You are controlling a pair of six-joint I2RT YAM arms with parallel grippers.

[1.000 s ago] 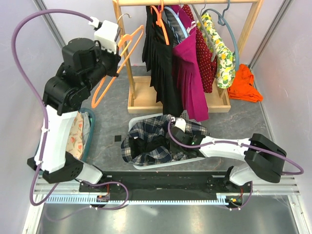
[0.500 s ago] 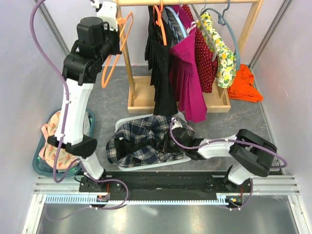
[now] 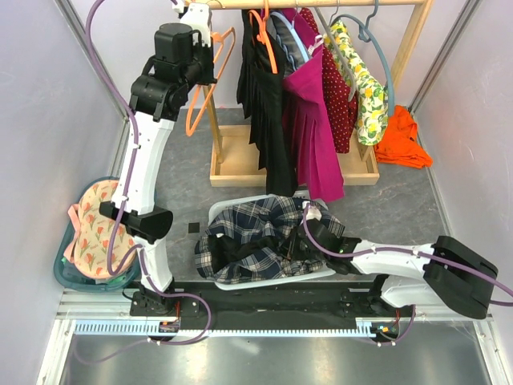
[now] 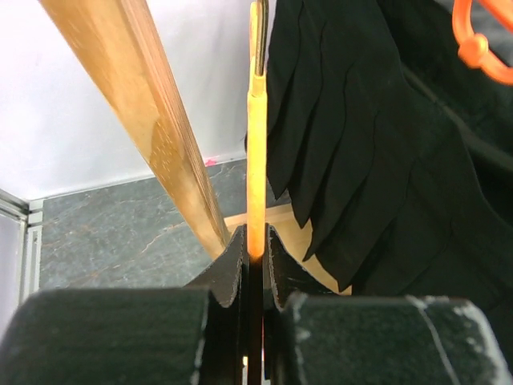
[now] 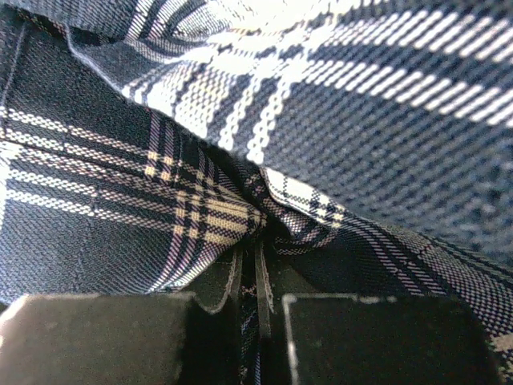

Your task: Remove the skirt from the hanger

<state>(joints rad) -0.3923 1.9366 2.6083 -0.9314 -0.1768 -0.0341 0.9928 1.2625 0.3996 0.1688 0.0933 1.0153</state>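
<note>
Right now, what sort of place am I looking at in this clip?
Probably a lab test cell staged as a wardrobe corner: a wooden clothes rack hung with skirts, a plaid skirt in a white tray, and plain pale walls closing it in.

Left arm (image 3: pixel 143 160) and right arm (image 3: pixel 393 263): white link shells, black joint housings, one external purple cable (image 3: pixel 385 248) each. Both bases mount on a black rail (image 3: pixel 264 301). Left pincer (image 4: pixel 255 250) and right pincer (image 5: pixel 255 269): black tapered fingers.
</note>
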